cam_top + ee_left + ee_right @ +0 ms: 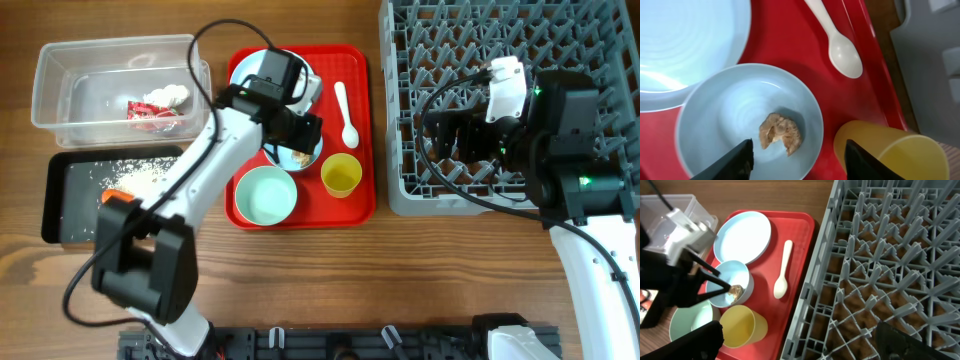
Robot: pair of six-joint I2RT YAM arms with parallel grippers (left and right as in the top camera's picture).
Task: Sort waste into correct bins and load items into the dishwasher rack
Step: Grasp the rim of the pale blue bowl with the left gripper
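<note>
My left gripper (298, 135) (799, 150) is open, its fingers just above a pale blue bowl (720, 115) that holds a small brown scrap (781, 132) (300, 157). The plate (245, 68), a second bowl (266, 195), the yellow cup (341, 175) and the white spoon (346, 113) lie on the red serving tray (362, 120). My right gripper (455, 135) (800, 340) is open and empty over the left edge of the grey rack (500, 60). The clear tub (60, 80) holds wrapper bits (150, 110) and tissue (172, 95). The black tray (60, 205) holds rice (145, 175) and carrot (110, 197).
The tub and black tray stand at the far left, the red tray in the middle, the rack at the right. The rack's cells show no dishes in them. My left arm reaches across the black tray and the red tray's left side.
</note>
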